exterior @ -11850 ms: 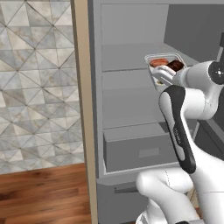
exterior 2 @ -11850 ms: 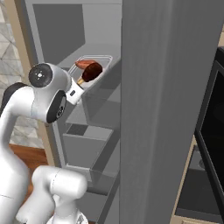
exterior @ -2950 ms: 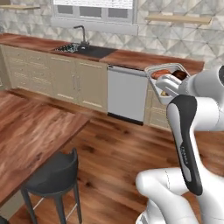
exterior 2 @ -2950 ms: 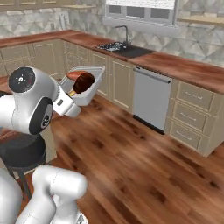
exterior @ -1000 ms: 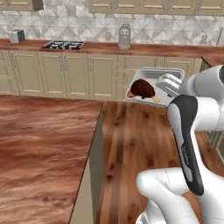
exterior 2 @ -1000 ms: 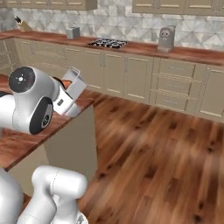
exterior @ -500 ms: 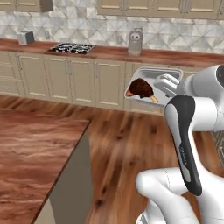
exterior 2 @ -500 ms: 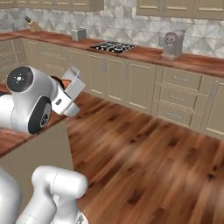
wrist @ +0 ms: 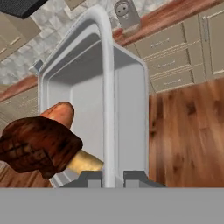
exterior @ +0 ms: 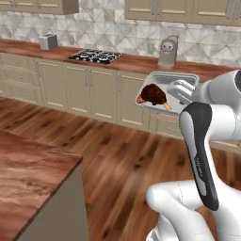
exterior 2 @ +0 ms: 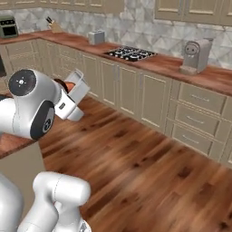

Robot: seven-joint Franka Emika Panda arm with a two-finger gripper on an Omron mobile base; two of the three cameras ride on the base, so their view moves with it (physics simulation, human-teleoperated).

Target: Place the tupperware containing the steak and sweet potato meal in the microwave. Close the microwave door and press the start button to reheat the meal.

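My gripper [wrist: 113, 178] is shut on the rim of the tupperware [wrist: 107, 87], a translucent grey-white tray that I hold up tilted on its side. The dark brown steak [wrist: 39, 146] lies in its lower part, with the orange-red sweet potato [wrist: 59, 113] behind it. From the left base the tupperware [exterior: 169, 84] hangs in the air at the end of my arm, the steak [exterior: 153, 94] showing inside and the gripper [exterior: 181, 92] at its right edge. From the right base the tupperware [exterior 2: 78, 86] sticks out beside my arm. The microwave and its door are out of view.
A long wooden counter runs along the back wall with a cooktop [exterior: 94, 55], a toaster [exterior: 48, 41] and a coffee machine [exterior: 167, 52] on beige cabinets. The corner of an island counter [exterior: 28, 174] is at the lower left. Wood floor [exterior 2: 149, 167] lies open ahead.
The whole scene has slid across both base views, so the base has turned. The island counter has dropped toward the lower left. The tupperware stays held in the same place relative to the arm.
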